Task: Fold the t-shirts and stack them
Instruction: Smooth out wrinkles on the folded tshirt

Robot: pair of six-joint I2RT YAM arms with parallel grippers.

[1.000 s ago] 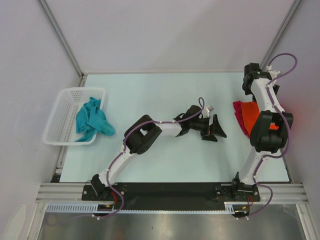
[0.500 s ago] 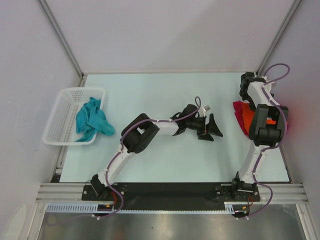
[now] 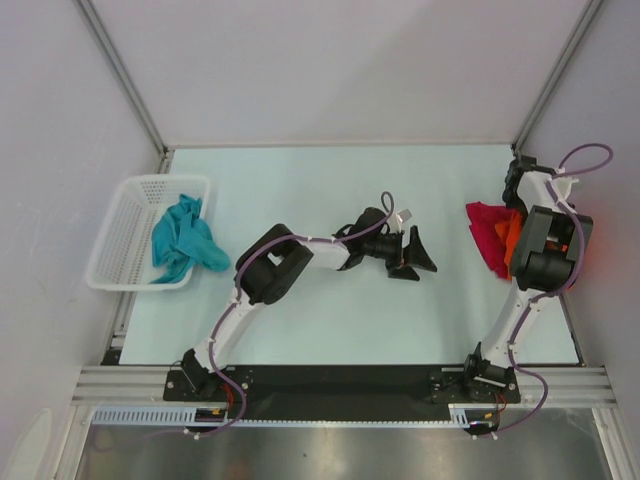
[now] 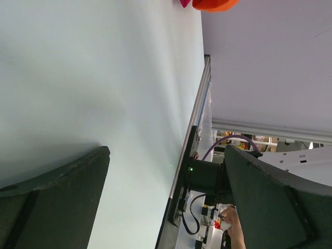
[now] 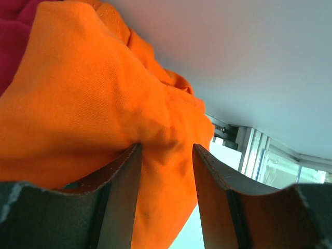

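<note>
The teal t-shirt [image 3: 183,243] lies crumpled, half in the white mesh basket [image 3: 130,195] at the left. The crimson t-shirt [image 3: 487,232] lies at the table's right edge with the orange t-shirt [image 3: 509,234] beside it, mostly hidden under the right arm. In the right wrist view my right gripper [image 5: 166,155] is part open at a fold of the orange t-shirt [image 5: 88,104], with crimson cloth [image 5: 15,31] at the upper left. My left gripper [image 3: 415,256] is open and empty over the table's middle, jaws wide apart in the left wrist view [image 4: 166,176].
The right wall stands close against the right arm [image 3: 545,250]. The table's right frame rail [image 4: 189,150] shows in the left wrist view, with the orange t-shirt [image 4: 215,4] far off at the top.
The right arm has swung right toward the wall and now covers most of the orange t-shirt. The left gripper has drifted slightly left.
</note>
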